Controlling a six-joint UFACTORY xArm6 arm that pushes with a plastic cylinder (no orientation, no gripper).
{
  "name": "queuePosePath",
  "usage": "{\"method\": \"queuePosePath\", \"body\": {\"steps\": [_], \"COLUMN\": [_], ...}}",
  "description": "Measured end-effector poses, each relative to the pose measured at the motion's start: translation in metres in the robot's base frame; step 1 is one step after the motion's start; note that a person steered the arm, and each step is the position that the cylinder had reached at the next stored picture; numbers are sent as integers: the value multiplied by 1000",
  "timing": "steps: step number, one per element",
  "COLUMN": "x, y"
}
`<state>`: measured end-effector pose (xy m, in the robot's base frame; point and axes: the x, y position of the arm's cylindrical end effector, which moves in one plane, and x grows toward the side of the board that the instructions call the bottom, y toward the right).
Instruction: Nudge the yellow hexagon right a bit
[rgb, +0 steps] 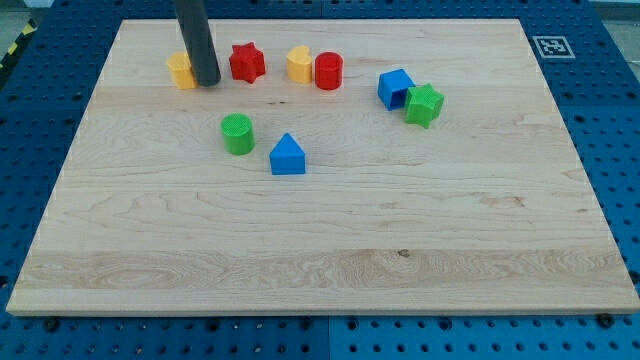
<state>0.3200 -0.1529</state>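
Observation:
Two yellow blocks lie near the view's top. One yellow block (299, 64), which looks like a heart, sits between the red star (247, 62) on its left and the red cylinder (328, 71), which touches its right side. The other yellow block (179, 70) is at the top left, partly hidden by the rod, so I cannot make out its shape. My tip (208, 83) rests on the board against that block's right side, a short gap left of the red star.
A green cylinder (237, 133) and a blue triangle-topped block (287, 154) lie below the top row. A blue cube (396, 87) touches a green star (424, 104) at the right. The wooden board (320, 260) has a blue pegboard around it.

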Motion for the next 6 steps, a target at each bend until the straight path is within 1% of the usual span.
{"method": "queuePosePath", "body": {"steps": [1, 2, 3, 4, 5, 6], "x": [4, 11, 31, 41, 9, -3], "y": [-5, -23, -30, -44, -88, -99]}}
